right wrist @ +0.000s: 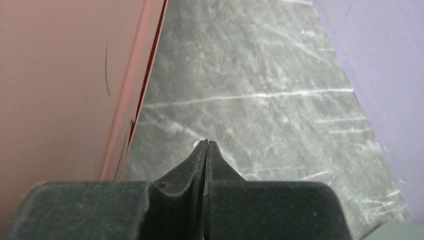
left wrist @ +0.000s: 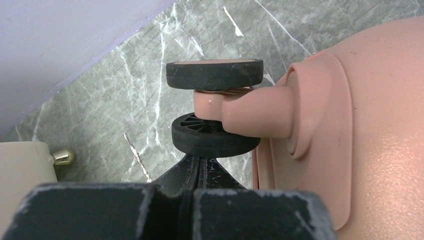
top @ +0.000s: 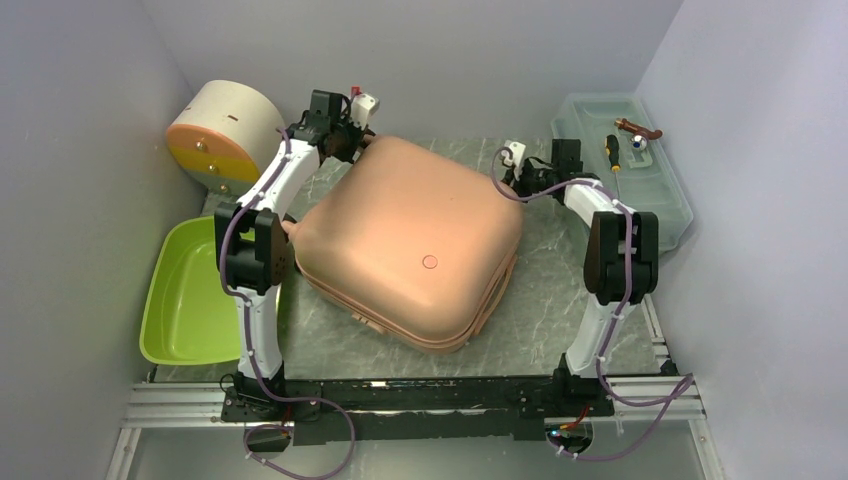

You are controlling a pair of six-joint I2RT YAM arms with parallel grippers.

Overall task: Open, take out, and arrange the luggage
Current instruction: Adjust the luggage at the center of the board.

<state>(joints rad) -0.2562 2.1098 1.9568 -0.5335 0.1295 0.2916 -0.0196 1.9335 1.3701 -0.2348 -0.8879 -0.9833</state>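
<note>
Suitcase (top: 410, 250) lies shut and flat between the arms, salmon-pink with rounded corners. Its side seam (right wrist: 142, 90) runs just left of the right gripper (right wrist: 207, 142), whose jaws are clenched on nothing. The left gripper (left wrist: 199, 159), likewise clenched empty, points at a dark wheel (left wrist: 212, 137) straight ahead of its tips.

A grey, marble-veined table (top: 560, 300) is carrying everything here. The salmon-pink suitcase (top: 410, 240) is lying flat and closed across its middle, turned cornerwise to the edges and taking up most of the surface. A cream half-round box (top: 225, 125) with an orange-yellow front is sitting at the far left corner. A lime-green tub (top: 185, 300) is resting along the left edge, and a translucent grey-green toolbox (top: 660, 195) is sitting along the right edge against the wall.
</note>
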